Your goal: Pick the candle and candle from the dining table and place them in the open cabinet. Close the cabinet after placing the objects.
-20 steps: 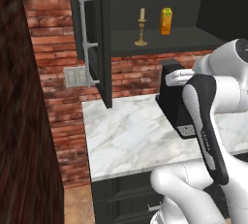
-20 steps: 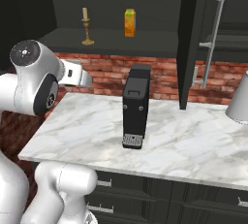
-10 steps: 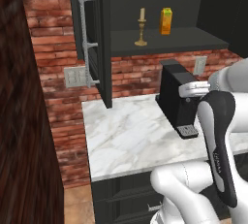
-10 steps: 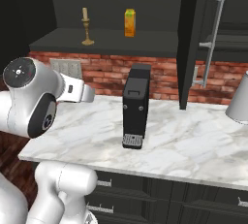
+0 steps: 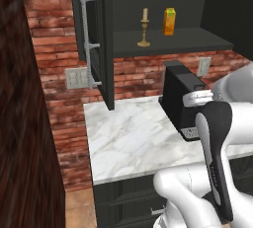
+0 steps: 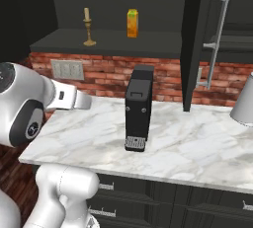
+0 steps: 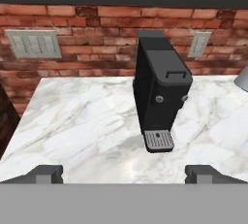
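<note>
One brass-stemmed candle (image 5: 144, 26) stands on the open cabinet's (image 5: 99, 39) dark shelf, at 9 o'clock from an orange carton (image 5: 169, 21). Below, a black coffee machine (image 7: 158, 89) rests on the marble table (image 7: 92, 126). Gripper (image 7: 124, 173) spread wide, empty.

Domestic kitchen, rendered. Evidence: a white, grey-veined marble worktop (image 6: 197, 148) over dark drawer fronts (image 6: 163, 202), backed by a red brick wall (image 7: 97, 39) carrying pale switch plates (image 7: 33, 43). Ahead of the fingers (image 7: 44, 173) stands a black coffee machine (image 7: 159, 102) with a drip grille at its foot. Above and beyond it — a black wall cupboard (image 5: 99, 39), door open, long silver bar handle (image 5: 86, 39); its shelf holds a brass candlestick (image 5: 144, 27) and an orange carton (image 5: 169, 21), near each other but apart.
</note>
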Robot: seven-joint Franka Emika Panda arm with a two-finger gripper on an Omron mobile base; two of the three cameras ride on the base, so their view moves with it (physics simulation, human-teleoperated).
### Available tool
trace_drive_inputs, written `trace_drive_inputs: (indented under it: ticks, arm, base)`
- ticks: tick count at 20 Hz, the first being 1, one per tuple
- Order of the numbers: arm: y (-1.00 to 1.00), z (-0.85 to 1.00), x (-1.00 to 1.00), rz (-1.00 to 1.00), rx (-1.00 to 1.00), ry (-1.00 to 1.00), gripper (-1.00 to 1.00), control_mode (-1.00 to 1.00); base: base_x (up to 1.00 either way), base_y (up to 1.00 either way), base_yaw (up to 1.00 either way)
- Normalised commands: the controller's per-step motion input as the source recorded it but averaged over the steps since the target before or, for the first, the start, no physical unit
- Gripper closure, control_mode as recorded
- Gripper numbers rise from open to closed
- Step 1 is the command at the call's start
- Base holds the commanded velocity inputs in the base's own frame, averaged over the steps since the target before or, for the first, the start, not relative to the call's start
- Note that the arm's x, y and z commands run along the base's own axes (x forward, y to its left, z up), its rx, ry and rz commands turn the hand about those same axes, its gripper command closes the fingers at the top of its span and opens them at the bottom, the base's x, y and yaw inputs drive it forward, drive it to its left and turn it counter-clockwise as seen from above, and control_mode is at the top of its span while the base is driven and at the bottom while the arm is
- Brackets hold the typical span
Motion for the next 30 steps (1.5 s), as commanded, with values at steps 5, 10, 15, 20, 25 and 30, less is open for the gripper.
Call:
trace_drive_inputs:
  ticks: [5,10,15,20,25,30]
  arm:
    - [0.0,0.0,-0.25,-0.01,0.0,0.18,-1.0,-1.0]
    - [0.0,0.0,-0.31,-0.02,0.0,0.22,-1.0,-1.0]
    - [0.0,0.0,-0.3,-0.02,0.0,0.18,-1.0,-1.0]
    - [-0.11,0.0,-0.36,0.0,0.01,0.11,-1.0,-1.0]
    - [-0.1,-0.1,-0.29,0.0,0.01,0.02,-1.0,-1.0]
    - [0.0,-0.07,-0.03,0.0,0.0,0.0,-1.0,-1.0]
  base:
    - [0.0,0.0,0.0]
    - [0.0,0.0,0.0]
    - [0.0,0.0,0.0]
    - [0.0,0.0,0.0]
    - [0.0,0.0,0.0]
    - [0.0,0.0,0.0]
